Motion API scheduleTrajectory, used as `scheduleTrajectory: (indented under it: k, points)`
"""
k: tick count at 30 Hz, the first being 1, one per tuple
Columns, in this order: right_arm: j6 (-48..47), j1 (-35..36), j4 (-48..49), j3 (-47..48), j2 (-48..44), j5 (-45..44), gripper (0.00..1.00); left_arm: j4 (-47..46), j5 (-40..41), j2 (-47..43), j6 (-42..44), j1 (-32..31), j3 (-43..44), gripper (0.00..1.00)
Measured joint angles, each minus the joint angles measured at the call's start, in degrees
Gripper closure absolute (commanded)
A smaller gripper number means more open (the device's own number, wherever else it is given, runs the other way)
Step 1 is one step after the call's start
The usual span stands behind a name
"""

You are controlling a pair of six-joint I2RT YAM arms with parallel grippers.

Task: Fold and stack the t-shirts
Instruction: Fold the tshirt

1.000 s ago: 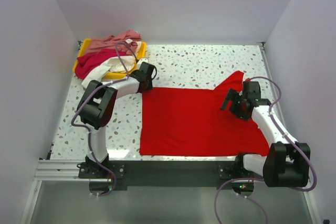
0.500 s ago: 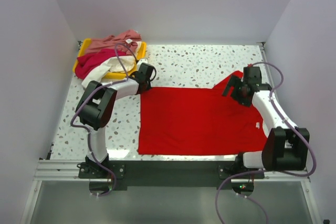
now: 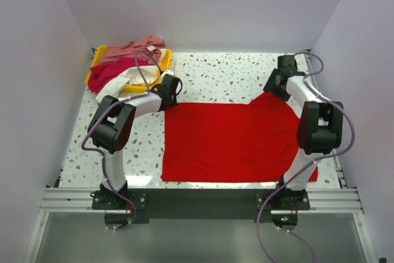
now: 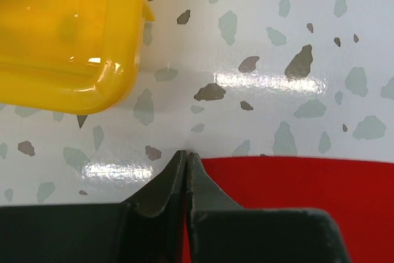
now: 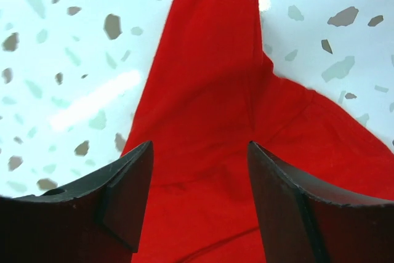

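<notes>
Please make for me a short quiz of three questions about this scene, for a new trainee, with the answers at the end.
1. True or false: the red t-shirt lies spread out on the table.
2. Where is the heap of other shirts? A) on the yellow tray; B) under the red t-shirt; C) on the floor.
3. Fill in: the left gripper has its fingers ___, the right gripper has them ___.
Key: 1 true; 2 A; 3 shut, open.
</notes>
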State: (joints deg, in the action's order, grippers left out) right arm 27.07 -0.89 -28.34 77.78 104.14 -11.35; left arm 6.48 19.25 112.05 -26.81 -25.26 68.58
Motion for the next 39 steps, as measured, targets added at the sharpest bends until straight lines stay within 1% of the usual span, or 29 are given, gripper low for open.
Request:
scheduleTrajectory:
  k: [8, 19, 24, 29, 39]
  points:
    - [0.39, -0.48, 0.42, 4.68, 8.13, -3.15, 0.4, 0.04, -1.73, -0.2, 0.39, 0.13, -0.04, 1.0]
    - [1.33, -0.81, 0.46, 5.14, 10.91, -4.24, 0.46, 0.04, -2.29, -0.2, 0.98, 0.13, -0.07, 1.0]
    - [1.66, -0.9, 0.46, 4.26, 11.04, -4.24, 0.49, 0.04, -2.32, -0.2, 1.09, 0.13, -0.04, 1.0]
    - [1.88, -1.01, 0.59, 2.21, 10.99, -4.46, 0.48, 0.04, -2.32, -0.2, 1.11, 0.13, -0.04, 1.0]
    - [2.21, -1.2, 0.74, -1.81, 7.61, -5.77, 0.48, 0.02, -2.38, -0.2, 1.14, 0.13, -0.09, 1.0]
